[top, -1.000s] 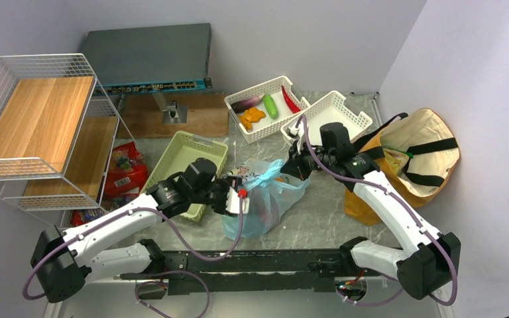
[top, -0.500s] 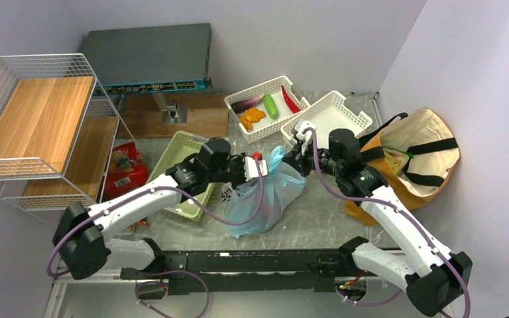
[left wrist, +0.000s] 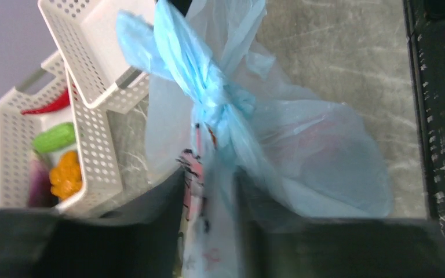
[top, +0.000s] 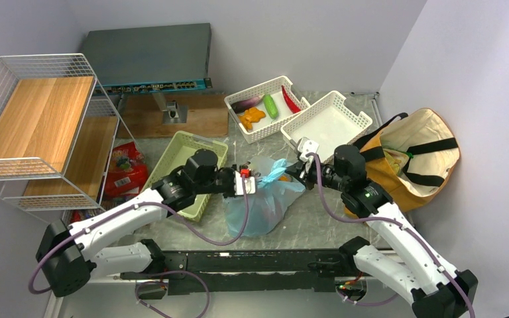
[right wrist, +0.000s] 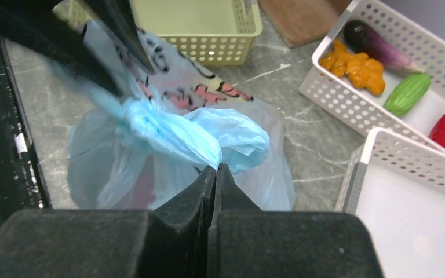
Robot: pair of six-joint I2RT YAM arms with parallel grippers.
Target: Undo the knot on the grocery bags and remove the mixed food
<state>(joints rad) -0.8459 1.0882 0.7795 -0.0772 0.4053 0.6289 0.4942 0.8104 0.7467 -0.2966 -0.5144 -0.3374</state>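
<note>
The marble table [top: 318, 218] carries both bags. The mustard canvas tote [top: 437, 126] stands open at the right edge, well apart from both grippers and not engaged.

The light-blue plastic bag [top: 265, 205] sits at the table centre, between the two arms, with its neck tied. A reddish item [right wrist: 145, 191] shows through the film. No food from this bag is out yet.

The left gripper [left wrist: 208, 176] is at the bag's left side. Its jaws are partly open, with the printed film of the bag neck between them. The right gripper [right wrist: 215, 169] is at the bag's right side. Its jaws are fully together, and a thin blue tail of the tie appears pinched at the tips.

The knot [left wrist: 217, 107] lies on the line between the two grippers, just beyond the fingertips of each. The twisted band runs left to right through it, from one gripper to the other. The views do not settle which arm is nearer.

Judgement: the step in hand is loosening the knot. The next move calls for the two grips to part along the band's axis.
</note>
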